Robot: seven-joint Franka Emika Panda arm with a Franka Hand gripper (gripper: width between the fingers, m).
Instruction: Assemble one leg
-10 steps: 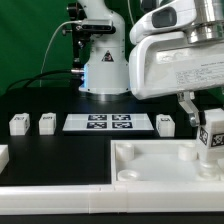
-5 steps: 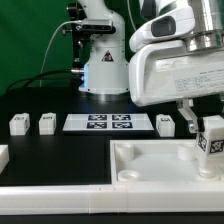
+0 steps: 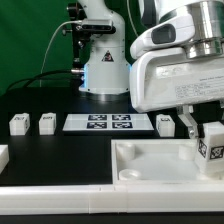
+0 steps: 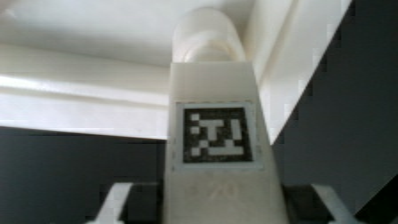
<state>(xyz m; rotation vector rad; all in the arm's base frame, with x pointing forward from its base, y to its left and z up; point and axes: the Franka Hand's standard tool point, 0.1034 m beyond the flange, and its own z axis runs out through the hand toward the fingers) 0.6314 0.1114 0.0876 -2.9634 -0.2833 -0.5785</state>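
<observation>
1 leg stands upright, pinched in the gripper, above the white panel's corner at the exterior view's right. Over the last second it has sunk lower and slightly rightward, so seating it looks near.

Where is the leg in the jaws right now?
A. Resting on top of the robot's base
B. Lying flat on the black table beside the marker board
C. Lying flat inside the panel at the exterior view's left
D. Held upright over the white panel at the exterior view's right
D: the leg stands upright between the jaws, over the corner of the white panel at the exterior view's right.
</observation>
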